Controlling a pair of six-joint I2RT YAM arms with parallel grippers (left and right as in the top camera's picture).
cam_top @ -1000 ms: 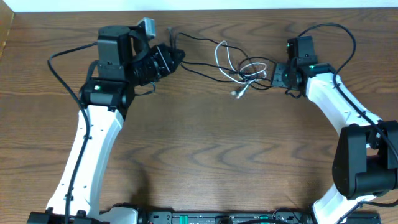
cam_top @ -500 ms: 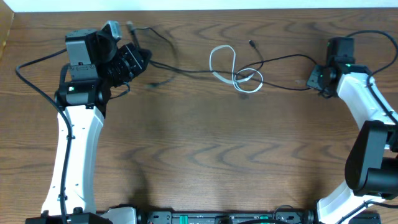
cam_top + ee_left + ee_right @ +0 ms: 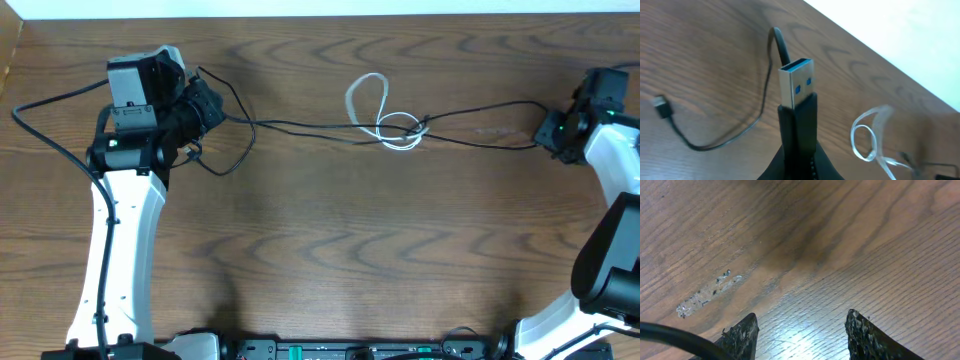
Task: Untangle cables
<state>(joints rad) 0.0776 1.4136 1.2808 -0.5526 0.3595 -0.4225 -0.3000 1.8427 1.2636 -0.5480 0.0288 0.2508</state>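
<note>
We are looking at a brown table [image 3: 320,260] streaked with darker wood grain. One cable [image 3: 300,127] is showing black, the other cable [image 3: 368,92] white. The USB plug [image 3: 796,82] is gleaming silver with a blue insert. The left arm [image 3: 125,230] and right arm [image 3: 610,165] are wearing white shells with black joints. A small green light [image 3: 112,143] is glowing on the left arm. A pale grey scuff [image 3: 707,292] is mottling the wood.

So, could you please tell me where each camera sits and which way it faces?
Overhead: above the table, looking straight down; both arms, left gripper, right gripper.
Left wrist: faces along the left gripper, which clamps the black cable plug.
Right wrist: faces down at wood; right gripper fingertips frame it.
Shared: overhead and left wrist both show the white cable.
</note>
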